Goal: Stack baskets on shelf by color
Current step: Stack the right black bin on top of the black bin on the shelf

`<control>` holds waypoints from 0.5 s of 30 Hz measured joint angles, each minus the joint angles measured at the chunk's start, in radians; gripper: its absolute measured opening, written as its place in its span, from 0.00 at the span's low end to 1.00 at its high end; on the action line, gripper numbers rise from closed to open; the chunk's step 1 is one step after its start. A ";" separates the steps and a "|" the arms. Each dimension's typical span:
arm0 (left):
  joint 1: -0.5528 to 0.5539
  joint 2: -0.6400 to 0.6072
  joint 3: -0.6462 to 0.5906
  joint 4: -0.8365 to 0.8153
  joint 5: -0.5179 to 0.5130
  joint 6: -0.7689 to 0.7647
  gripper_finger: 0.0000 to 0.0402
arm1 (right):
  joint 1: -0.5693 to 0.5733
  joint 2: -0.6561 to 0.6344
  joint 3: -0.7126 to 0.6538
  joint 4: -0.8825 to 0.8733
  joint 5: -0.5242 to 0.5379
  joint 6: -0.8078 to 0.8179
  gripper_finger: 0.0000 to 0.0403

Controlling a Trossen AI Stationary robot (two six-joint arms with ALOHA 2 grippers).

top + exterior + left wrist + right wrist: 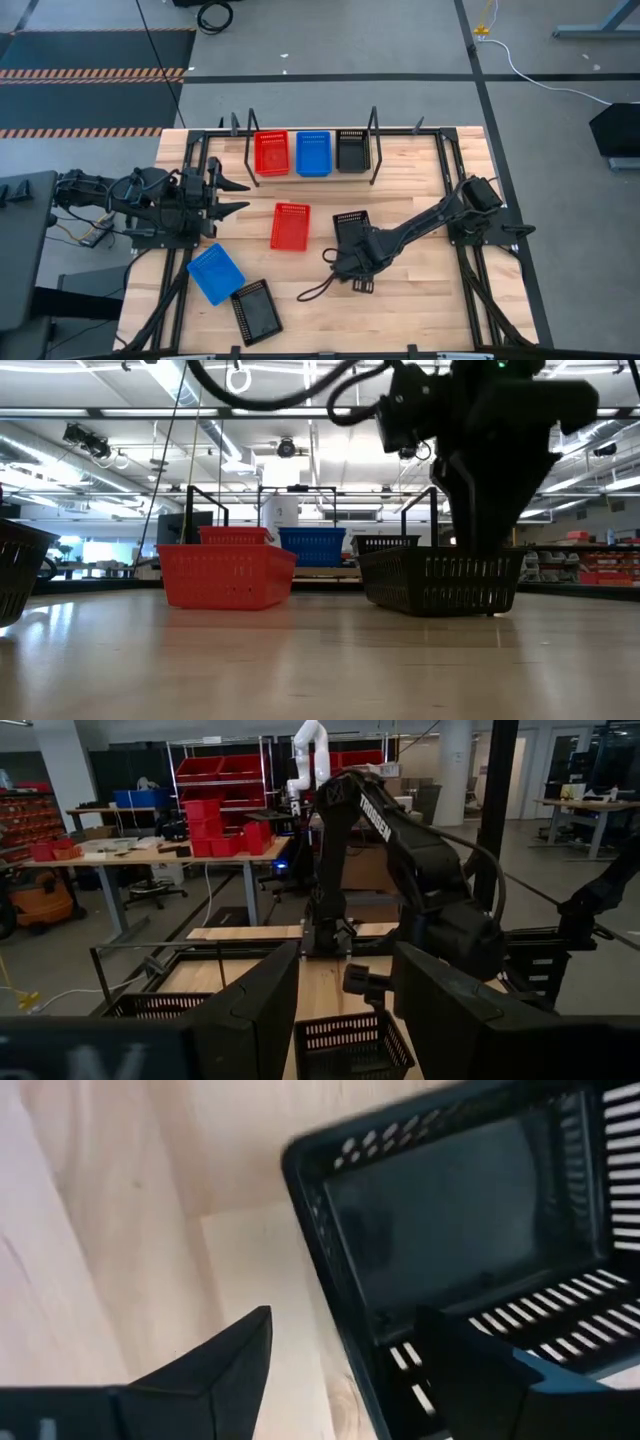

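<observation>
On the shelf (312, 128) at the far edge stand a red basket (270, 152), a blue basket (313, 152) and a black basket (352, 150), side by side. On the table lie a red basket (290, 225), a blue basket (215, 272) and two black baskets (256, 310) (350, 222). My right gripper (345, 1320) points down, open, over the near end of the second black basket (460, 1230). One finger (225, 1370) stands outside its wall and the other (470, 1370) inside. My left gripper (235, 197) waits open and level at the table's left.
Black arm frames (195, 160) run along both sides of the table. A dark cable (315, 290) loops on the wood near my right arm. Bare wood lies between the shelf and the loose baskets.
</observation>
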 joint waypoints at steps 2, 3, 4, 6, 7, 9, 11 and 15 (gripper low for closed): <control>0.000 0.000 0.000 0.000 0.000 0.000 0.43 | 0.000 0.000 -0.019 0.007 0.008 -0.004 0.62; 0.000 0.000 0.000 0.000 0.000 0.000 0.43 | -0.001 0.000 -0.027 0.011 0.011 -0.008 0.61; 0.000 0.000 0.000 0.000 0.000 0.000 0.43 | -0.004 0.000 -0.036 0.018 0.013 -0.015 0.60; 0.000 0.000 0.000 -0.001 0.000 0.000 0.43 | -0.010 0.000 -0.058 0.049 0.014 -0.033 0.57; 0.000 0.000 0.000 -0.001 0.000 0.000 0.43 | -0.013 0.000 -0.072 0.070 0.013 -0.041 0.55; 0.000 0.000 0.000 -0.001 0.000 0.000 0.43 | -0.016 0.000 -0.100 0.116 0.007 -0.059 0.49; 0.000 0.000 0.000 -0.001 0.000 -0.001 0.43 | -0.015 0.000 -0.125 0.158 0.003 -0.071 0.41; 0.000 0.000 0.000 -0.001 0.000 -0.001 0.43 | -0.014 0.000 -0.146 0.176 0.002 -0.080 0.23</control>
